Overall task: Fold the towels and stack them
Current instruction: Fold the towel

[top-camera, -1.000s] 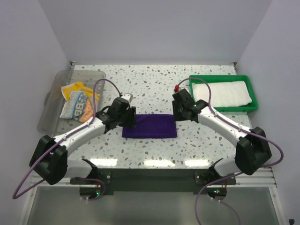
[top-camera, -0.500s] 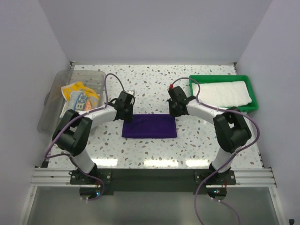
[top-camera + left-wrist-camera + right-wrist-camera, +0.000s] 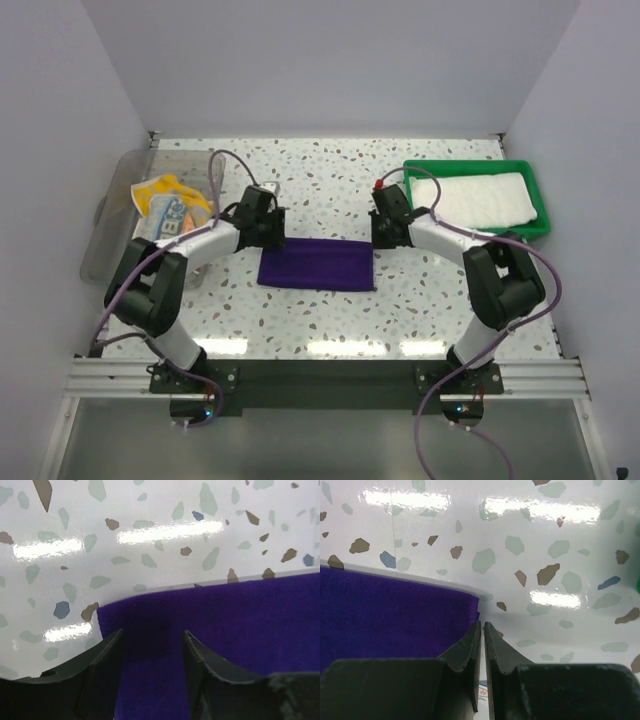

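Note:
The folded deep purple towel (image 3: 316,265) lies flat mid-table. My left gripper (image 3: 271,237) is at its far left corner. In the left wrist view it (image 3: 152,632) is open, its fingers straddling the purple towel (image 3: 240,615) just inside the corner and holding nothing. My right gripper (image 3: 384,238) is at the far right corner. In the right wrist view it (image 3: 483,625) is shut, its tips right beside the purple towel's (image 3: 395,615) edge, with no cloth showing between them. The white towel (image 3: 470,198) lies in the green tray (image 3: 475,235). The lettered towel (image 3: 165,215) is crumpled in the clear bin (image 3: 105,250).
The green tray stands at the far right and the clear bin at the far left of the speckled table (image 3: 320,320). Walls close in the back and both sides. Cables loop above both wrists.
Both arms have swung from raised elbows to a lower, more stretched pose. The grippers stay at the purple towel's far corners, and the towel still lies in about the same place.

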Tool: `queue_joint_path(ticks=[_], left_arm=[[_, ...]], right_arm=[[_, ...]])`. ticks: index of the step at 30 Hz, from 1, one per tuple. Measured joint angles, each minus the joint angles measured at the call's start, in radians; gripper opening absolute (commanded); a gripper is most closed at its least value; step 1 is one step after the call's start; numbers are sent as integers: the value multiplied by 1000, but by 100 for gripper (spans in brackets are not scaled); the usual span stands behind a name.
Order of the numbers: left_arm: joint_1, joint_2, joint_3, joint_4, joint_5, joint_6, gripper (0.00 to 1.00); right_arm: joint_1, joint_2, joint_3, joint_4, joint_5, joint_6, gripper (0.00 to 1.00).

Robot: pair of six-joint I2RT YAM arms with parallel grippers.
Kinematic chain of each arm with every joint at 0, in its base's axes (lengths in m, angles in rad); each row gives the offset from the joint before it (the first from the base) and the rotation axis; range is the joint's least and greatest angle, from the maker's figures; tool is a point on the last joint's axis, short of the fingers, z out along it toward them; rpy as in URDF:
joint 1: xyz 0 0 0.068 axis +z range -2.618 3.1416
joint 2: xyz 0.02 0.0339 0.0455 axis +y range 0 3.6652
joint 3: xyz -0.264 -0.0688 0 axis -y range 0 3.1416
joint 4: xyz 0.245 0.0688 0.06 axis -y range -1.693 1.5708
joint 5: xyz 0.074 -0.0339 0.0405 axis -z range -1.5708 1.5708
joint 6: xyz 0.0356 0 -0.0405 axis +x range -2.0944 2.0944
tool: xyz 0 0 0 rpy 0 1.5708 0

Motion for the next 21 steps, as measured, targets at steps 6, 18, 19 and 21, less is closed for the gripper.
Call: queue_joint_path(ticks=[6,18,19,21], left_arm=[[0,-178,-51,-29,10,-2,52],[-42,-288,-284,-78,8,-61,30],[-42,-286,-299,-77,8,-70,28],[-43,-285,-312,-70,3,-85,27]], right_arm=[[0,-97,0,-62,-27,-19,23],[117,-190,-145,-81,-149,20,23],[117,-190,-174,-81,-153,25,23],[117,-190,-218,-82,-156,34,23]])
